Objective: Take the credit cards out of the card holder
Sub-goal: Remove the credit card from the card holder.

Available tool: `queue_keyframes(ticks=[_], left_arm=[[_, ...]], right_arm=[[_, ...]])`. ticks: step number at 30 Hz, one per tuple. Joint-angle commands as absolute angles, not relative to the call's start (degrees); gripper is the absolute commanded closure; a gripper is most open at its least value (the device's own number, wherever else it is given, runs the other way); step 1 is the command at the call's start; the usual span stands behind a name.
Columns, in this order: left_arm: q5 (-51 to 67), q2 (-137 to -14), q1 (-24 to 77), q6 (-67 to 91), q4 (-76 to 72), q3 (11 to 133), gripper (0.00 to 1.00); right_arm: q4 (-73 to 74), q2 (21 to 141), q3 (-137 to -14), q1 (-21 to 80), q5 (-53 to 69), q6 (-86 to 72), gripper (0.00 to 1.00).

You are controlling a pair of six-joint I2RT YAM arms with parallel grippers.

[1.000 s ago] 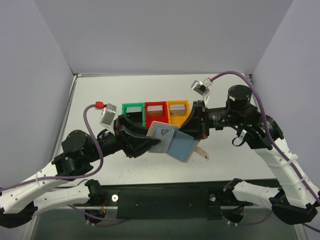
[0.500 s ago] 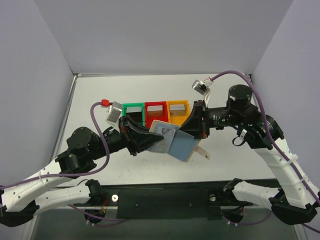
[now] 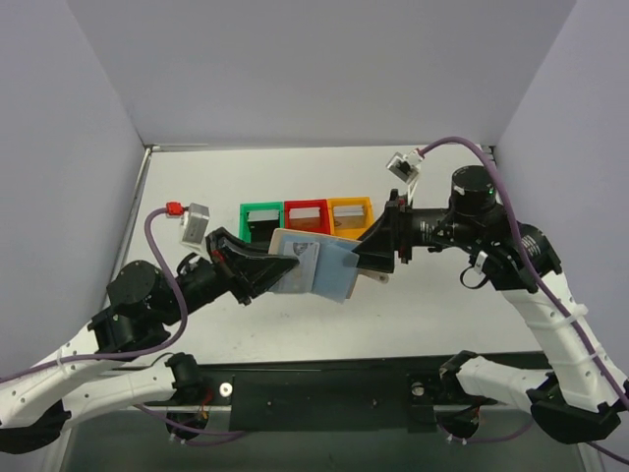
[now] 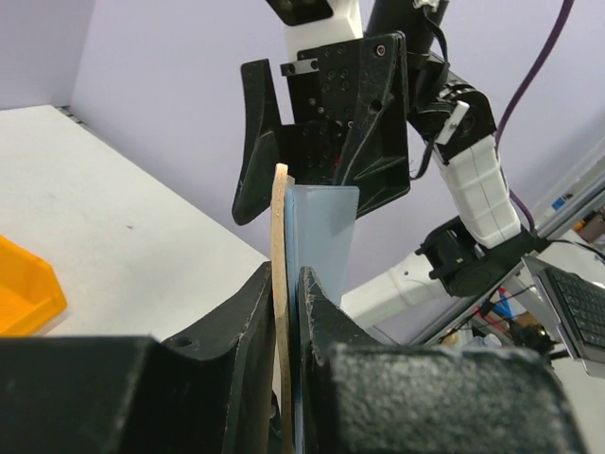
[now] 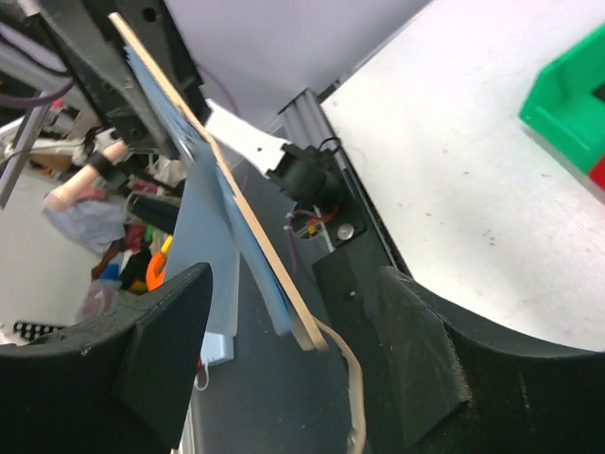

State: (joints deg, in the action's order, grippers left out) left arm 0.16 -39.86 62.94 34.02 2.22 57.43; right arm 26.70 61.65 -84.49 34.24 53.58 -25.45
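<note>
The left gripper (image 3: 275, 271) is pinching the card holder (image 3: 313, 265) by its left end, jaws almost closed on the thin tan cover and blue inner panels. It is holding the card holder opened out and lifted above the tabletop (image 3: 442, 305), on the near side of the green bin (image 3: 257, 209), red bin (image 3: 305, 206) and orange bin (image 3: 349, 203). The free right end is pointing edge-on at the right gripper (image 3: 371, 254), probably so that the pockets are within its reach. That gripper is standing wide open and holding nothing, with a finger on either side of the free end and neither touching it. A card with a portrait on it is sitting in the left-hand pocket.
</note>
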Motion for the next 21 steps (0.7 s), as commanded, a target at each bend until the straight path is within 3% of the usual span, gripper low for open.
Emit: queue_keyframes(ticks=[1,7,13,21], left_arm=[[-6.5,-39.0,62.9,32.9,5.6,58.4,1.00],[-10.0,-41.2,62.9,32.3,10.1,60.1,1.00],[-12.2,-43.2,62.9,33.3,7.7,59.8,1.00],[-7.6,-43.1,62.8,37.4,-2.5,56.8,1.00]], right_arm=[[32.1,59.5,-89.3,32.7,44.2,-22.1,0.35],[31.0,58.3,-93.4,33.7,44.8,-24.2,0.40],[26.7,58.2,-94.7,41.6,43.2,-27.8,0.44],[17.3,59.0,-85.8,44.6,42.3,-32.2,0.56]])
